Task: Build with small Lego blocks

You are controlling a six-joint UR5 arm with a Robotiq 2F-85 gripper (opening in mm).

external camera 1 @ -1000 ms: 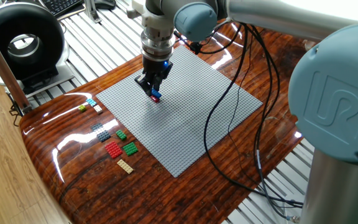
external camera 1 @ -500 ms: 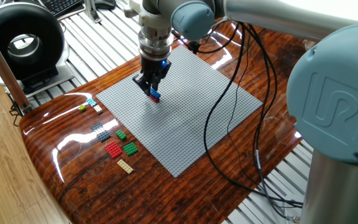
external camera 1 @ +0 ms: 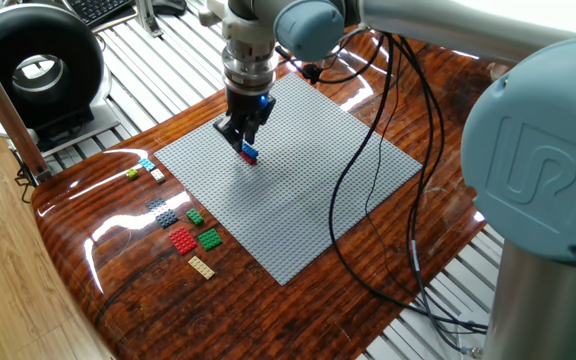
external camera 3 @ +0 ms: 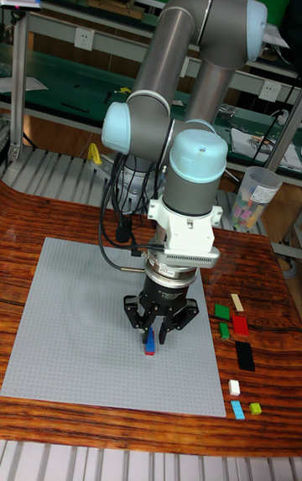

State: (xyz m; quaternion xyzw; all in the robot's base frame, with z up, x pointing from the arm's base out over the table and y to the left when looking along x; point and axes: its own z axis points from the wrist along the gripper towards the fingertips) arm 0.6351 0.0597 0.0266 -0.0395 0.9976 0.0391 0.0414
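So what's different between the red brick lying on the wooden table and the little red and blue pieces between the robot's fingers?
The flat red studded brick lies loose on the glossy wooden table, among other loose pieces; the small red-and-blue stacked pieces sit between the end effector fingers over the grey studded baseplate. The table brick looks wider and is one colour; the stacked pieces are narrow and two-coloured. Both are small plastic building pieces.

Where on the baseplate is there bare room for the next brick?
Nearly all of the grey baseplate is bare; only the red-and-blue bricks under the gripper occupy it. The crowded strip is the wood beside it, where the loose bricks lie.
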